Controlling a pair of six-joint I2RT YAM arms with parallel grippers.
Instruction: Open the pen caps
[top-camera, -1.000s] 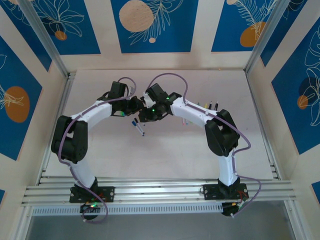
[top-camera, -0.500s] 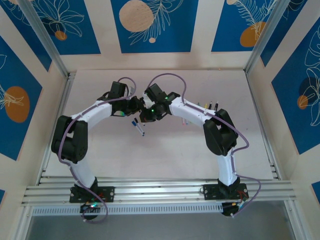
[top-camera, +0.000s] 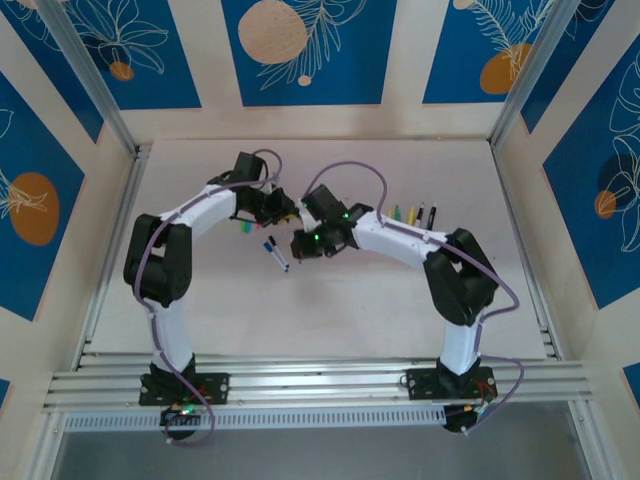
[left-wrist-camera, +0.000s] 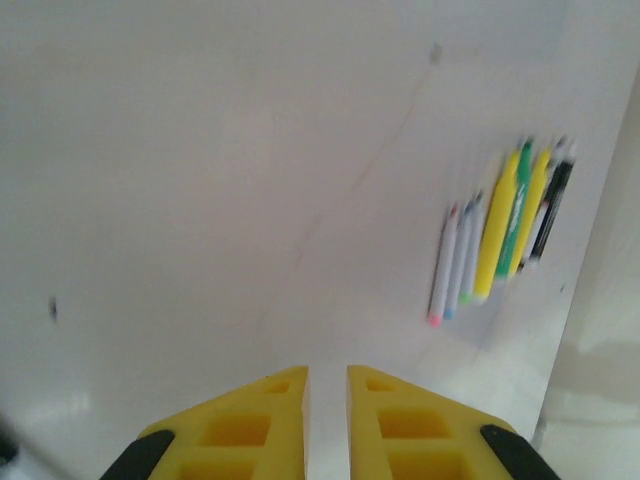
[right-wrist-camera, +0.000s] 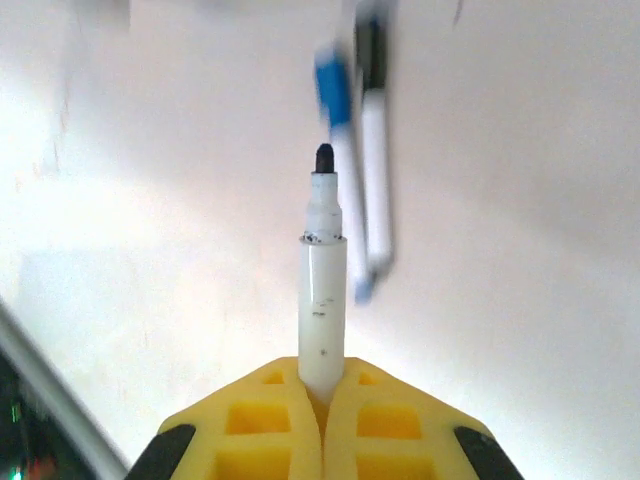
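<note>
Right end effector (right-wrist-camera: 322, 378): we see its yellow fingers (right-wrist-camera: 250, 425) pressed together on the rear of a white-barrelled pen (right-wrist-camera: 323, 290); the pen stands straight out from between them, and its dark nib (right-wrist-camera: 324, 156) is bare and clear of the bench (right-wrist-camera: 150, 150).

Beyond the nib, two pens (top-camera: 276, 253) lie side by side on the bench, touching or nearly so; both are blurred in the right wrist view. One carries a blue cap (right-wrist-camera: 333, 90), seated on its barrel; the other carries a black cap (right-wrist-camera: 371, 40), likewise seated. From above, these two pens lie near the bench centre, just beside the right end effector and on its left.

Left end effector (left-wrist-camera: 327, 375): its two yellow fingers stand almost together, with a narrow slit between them; we see only the bench through that slit; whether anything is pinched lower down, we cannot tell. From above, it hangs just behind the right end effector, and the two are close but apart.

A row of pens (left-wrist-camera: 500, 240) lies on the right part of the bench, well apart from both end effectors; the pens are parallel and packed close. In order we read three slim white barrels with pink, blue and green ends, then a yellow marker (left-wrist-camera: 495, 235), a green marker (left-wrist-camera: 519, 205), a second yellow one, and a black pen (left-wrist-camera: 556, 210); blur hides whether their caps are seated.
</note>
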